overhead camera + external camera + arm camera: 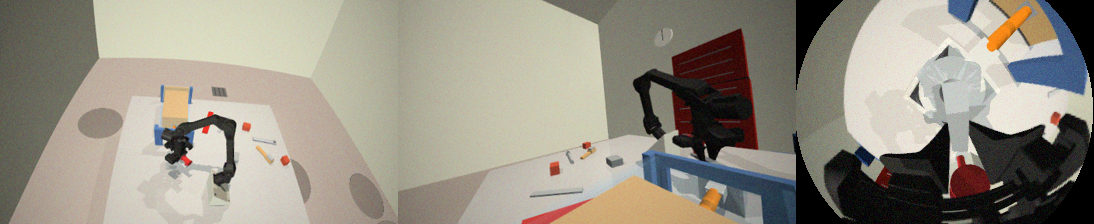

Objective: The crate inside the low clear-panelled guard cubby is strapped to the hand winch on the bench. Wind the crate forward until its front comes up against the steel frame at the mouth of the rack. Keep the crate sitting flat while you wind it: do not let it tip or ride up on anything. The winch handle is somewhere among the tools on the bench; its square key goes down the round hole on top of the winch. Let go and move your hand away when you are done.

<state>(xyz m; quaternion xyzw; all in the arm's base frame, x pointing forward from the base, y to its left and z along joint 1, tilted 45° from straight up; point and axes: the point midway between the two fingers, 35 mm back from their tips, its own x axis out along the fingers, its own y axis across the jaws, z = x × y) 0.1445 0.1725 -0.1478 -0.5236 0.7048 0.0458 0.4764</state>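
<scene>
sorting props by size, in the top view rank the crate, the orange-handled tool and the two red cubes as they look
1. crate
2. orange-handled tool
3. the red cubes and, which look alike

The winch (173,171) is largely covered from above by the claw (179,159) and wrist, so its top hole cannot be seen. In the wrist view the red-knobbed handle (968,179) shows only its grip end; the key end is lost against the blurred grey winch body. The crate (639,204) is cut off by the lower edge of the exterior picture. The strap between crate and winch is too faint to trace. The small tools on the counter (249,194) are too coarse to name
</scene>
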